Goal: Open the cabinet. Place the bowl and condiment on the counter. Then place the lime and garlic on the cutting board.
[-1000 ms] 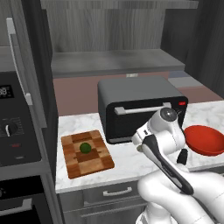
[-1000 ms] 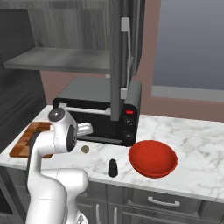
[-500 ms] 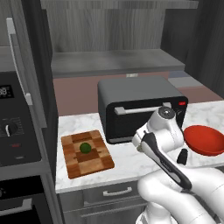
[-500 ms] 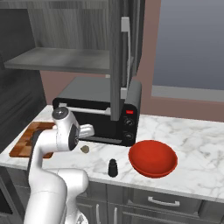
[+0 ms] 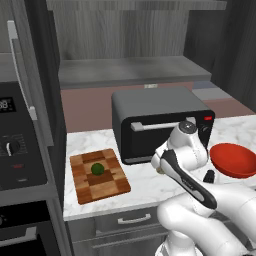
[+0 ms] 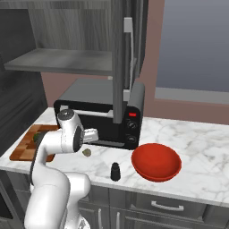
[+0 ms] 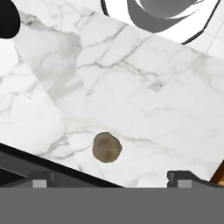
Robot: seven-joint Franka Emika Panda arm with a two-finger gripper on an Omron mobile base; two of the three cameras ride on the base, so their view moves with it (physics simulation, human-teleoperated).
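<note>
The cabinet (image 5: pixel 135 70) stands open, its doors (image 6: pixel 120 58) swung wide. On the counter (image 6: pixel 201 147) sit the red bowl (image 6: pixel 156 162), the dark condiment (image 6: pixel 115 171) and the garlic (image 6: pixel 86 152). The lime (image 5: pixel 97 168) lies on the chequered cutting board (image 5: pixel 107 185). My gripper (image 7: pixel 110 180) hangs open just above the garlic (image 7: pixel 106 147), which lies between the fingertips (image 7: pixel 40 180) and a little ahead of them, untouched. Nothing is held. The bowl (image 5: pixel 234 160) and condiment (image 5: pixel 209 176) are right of the arm. In the right base view the hand (image 6: pixel 91 135) is in front of the oven.
A black toaster oven (image 5: pixel 160 125) stands at the back of the counter, close behind the hand. A stove with knobs (image 5: pixel 12 147) is to the left. Grey drawers (image 6: pixel 165 205) run under the counter edge. The board's corner (image 7: pixel 218 177) lies beside one fingertip.
The arm has edged slightly to the right over the garlic. The gripper stays open, and nothing on the counter has moved.
</note>
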